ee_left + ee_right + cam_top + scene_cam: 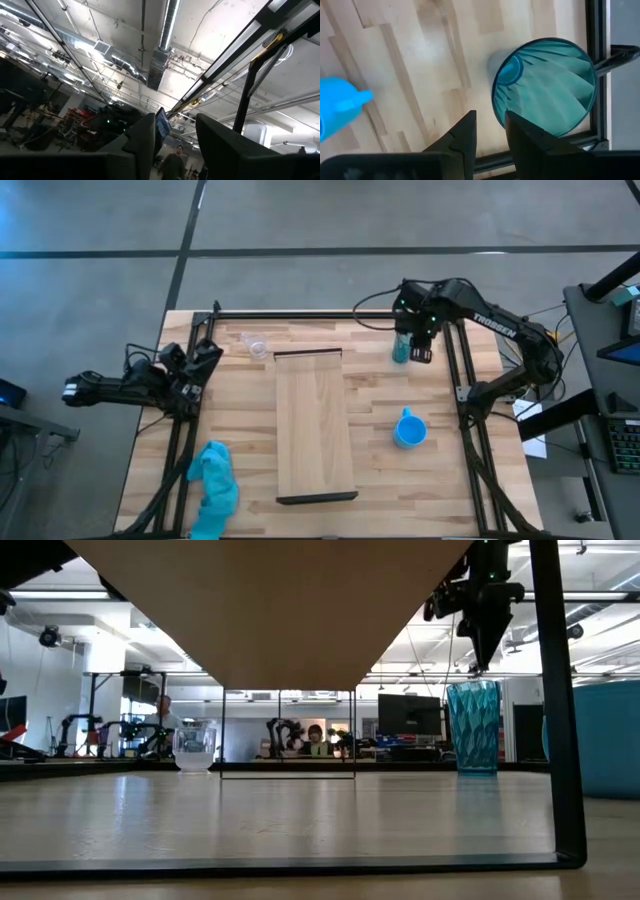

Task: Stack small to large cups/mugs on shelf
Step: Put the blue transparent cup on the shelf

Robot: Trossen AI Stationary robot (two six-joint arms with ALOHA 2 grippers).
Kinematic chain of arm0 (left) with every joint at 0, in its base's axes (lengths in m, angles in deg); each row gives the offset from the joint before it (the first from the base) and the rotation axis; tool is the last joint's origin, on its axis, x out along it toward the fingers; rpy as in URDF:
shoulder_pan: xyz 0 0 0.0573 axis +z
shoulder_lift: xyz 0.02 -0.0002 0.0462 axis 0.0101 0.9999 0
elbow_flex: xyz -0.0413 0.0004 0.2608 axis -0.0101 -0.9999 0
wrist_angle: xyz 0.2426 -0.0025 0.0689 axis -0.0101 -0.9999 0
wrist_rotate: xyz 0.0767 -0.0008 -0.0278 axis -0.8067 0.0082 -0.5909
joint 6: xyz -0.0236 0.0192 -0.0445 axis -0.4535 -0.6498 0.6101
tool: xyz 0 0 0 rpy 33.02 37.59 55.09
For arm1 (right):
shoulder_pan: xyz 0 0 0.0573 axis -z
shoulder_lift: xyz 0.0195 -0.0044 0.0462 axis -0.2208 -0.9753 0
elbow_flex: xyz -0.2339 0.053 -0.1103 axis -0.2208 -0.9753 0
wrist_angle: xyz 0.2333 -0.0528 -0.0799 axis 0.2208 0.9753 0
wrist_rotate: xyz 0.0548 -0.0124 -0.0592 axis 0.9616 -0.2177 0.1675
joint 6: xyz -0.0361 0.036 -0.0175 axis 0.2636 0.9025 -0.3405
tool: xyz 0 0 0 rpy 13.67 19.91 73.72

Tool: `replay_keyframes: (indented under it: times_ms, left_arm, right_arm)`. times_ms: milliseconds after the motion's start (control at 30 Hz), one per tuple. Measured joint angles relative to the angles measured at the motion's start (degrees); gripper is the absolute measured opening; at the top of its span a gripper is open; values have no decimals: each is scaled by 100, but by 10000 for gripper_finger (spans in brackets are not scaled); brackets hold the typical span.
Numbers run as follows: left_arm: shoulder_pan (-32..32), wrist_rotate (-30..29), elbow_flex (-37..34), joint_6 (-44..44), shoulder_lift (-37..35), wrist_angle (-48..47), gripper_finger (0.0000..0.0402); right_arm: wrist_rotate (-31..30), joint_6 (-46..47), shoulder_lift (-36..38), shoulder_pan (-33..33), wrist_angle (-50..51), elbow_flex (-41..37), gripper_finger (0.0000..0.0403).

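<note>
Overhead, right pincer (413,340) above teal tumbler (401,350), fingers slightly parted

the pale butcher-block wooden tabletop (450,480) carries a long light wooden shelf board (314,425) with a dark rail at each short end, lying at its centre. a small clear plastic cup (256,346) stands toward eleven o'clock, a tall translucent teal tumbler (401,347) toward one, a bright blue handled mug (409,429) toward four, and a crumpled light blue cloth (213,485) toward seven.
</note>
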Motion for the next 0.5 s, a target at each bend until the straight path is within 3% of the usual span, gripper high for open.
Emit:
replay_keyframes:
  times_ms: [500]
  left_arm:
    - [-1, 25, -11, -1, 539, 10, 129]
  right_arm:
    - [68, -1, -7, 73, -614, -265, 95]
